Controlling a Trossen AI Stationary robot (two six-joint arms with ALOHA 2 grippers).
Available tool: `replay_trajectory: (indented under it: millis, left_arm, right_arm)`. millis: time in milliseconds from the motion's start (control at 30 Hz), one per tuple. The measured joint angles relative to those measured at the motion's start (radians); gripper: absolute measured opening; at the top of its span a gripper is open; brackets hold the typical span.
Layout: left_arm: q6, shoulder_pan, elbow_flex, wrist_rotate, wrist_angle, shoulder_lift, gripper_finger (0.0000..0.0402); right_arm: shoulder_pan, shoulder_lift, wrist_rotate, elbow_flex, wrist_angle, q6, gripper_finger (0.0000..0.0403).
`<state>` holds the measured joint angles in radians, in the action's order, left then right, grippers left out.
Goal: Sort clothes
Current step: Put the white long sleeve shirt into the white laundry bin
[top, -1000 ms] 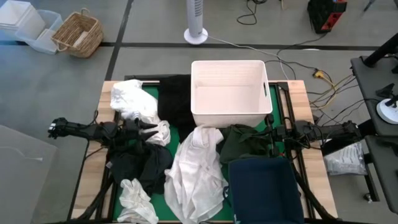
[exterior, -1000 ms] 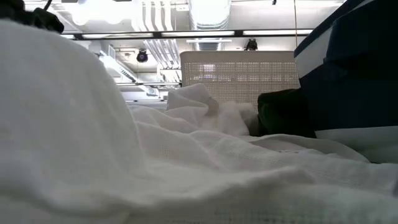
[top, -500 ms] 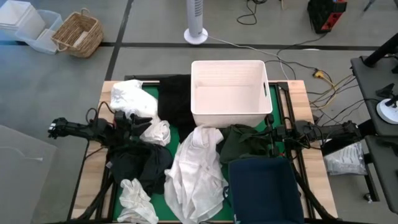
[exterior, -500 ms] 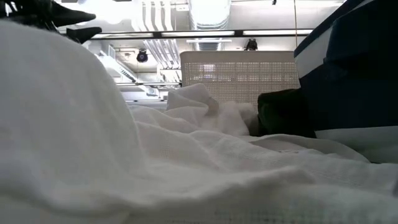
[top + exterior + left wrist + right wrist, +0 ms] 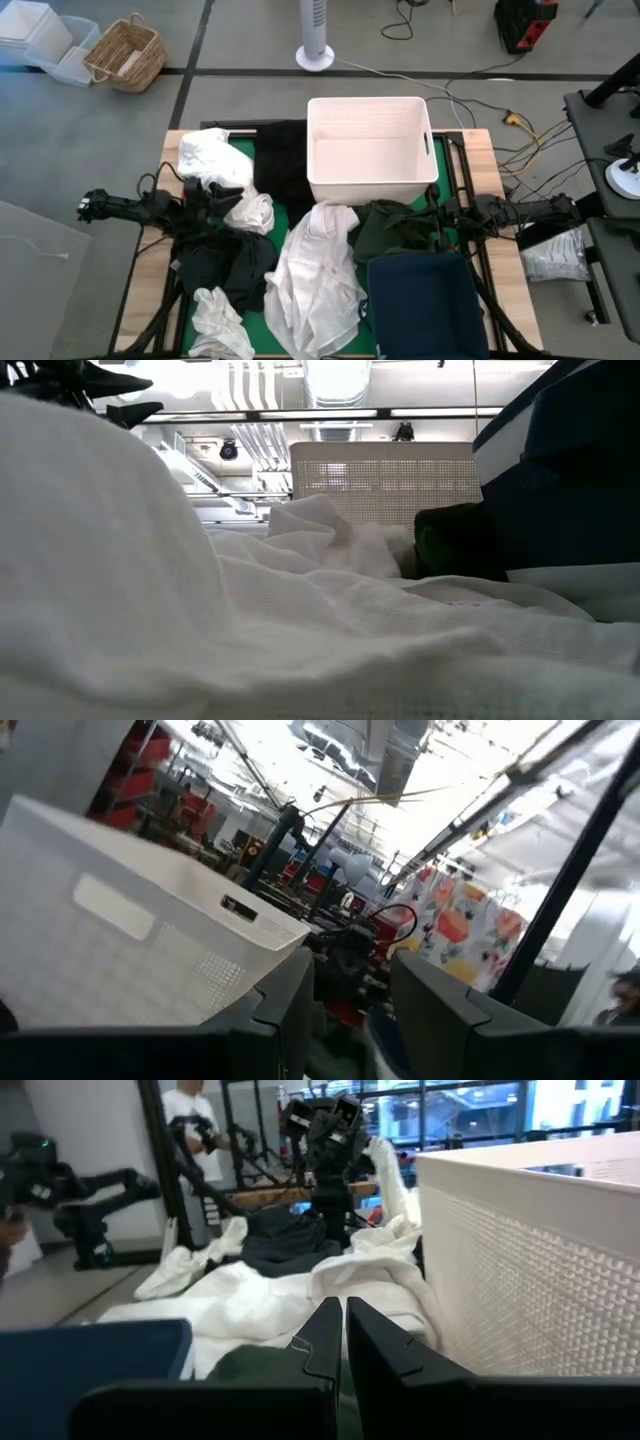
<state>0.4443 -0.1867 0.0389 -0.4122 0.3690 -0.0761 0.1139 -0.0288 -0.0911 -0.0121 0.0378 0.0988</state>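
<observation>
— Over the left side of the table (image 5: 150,300), what is the left gripper (image 5: 222,197) doing?

— It hangs above the small white garment (image 5: 250,212), with nothing between its fingers (image 5: 290,995), which stand apart. The wrist camera looks past them at the white plastic bin (image 5: 120,950), so the hand is raised and level, not down in the cloth.

— Why there?

— I judge it is lining up on the white pieces near it: the crumpled white garment (image 5: 210,160) by the table's far left corner and the small one just beneath. The white bin (image 5: 370,150) stands empty at the far middle, a likely home for them.

— And the rest of the clothes?

— All on the table. A big white shirt (image 5: 315,275) sprawls in the middle, black garments (image 5: 225,262) lie to its left, a dark green one (image 5: 385,232) touches the bin's near wall, and another white piece (image 5: 220,320) sits at the near edge. The navy fabric bin (image 5: 425,305) is near right.

— The right gripper (image 5: 437,222)?

— It waits at the right side, fingers (image 5: 325,1335) pressed together, holding nothing.

— Any change from a second ago?

— The left gripper has drawn back slightly toward its own side and risen into the low camera's corner (image 5: 125,395). The clothes have not moved.
</observation>
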Motion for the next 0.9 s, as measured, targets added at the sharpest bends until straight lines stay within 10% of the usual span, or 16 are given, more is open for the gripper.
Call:
replay_trajectory:
  millis: [500, 900]
  left_arm:
    - [0.528, 0.000, 0.144, 0.063, -0.745, -0.004, 0.0116]
    - [0.622, 0.000, 0.202, 0.002, -0.770, -0.067, 0.0116]
  right_arm:
    - [0.000, -0.001, -0.035, -0.022, 0.001, 0.084, 0.0012]
    - [0.000, -0.001, -0.037, -0.023, -0.006, 0.086, 0.0012]
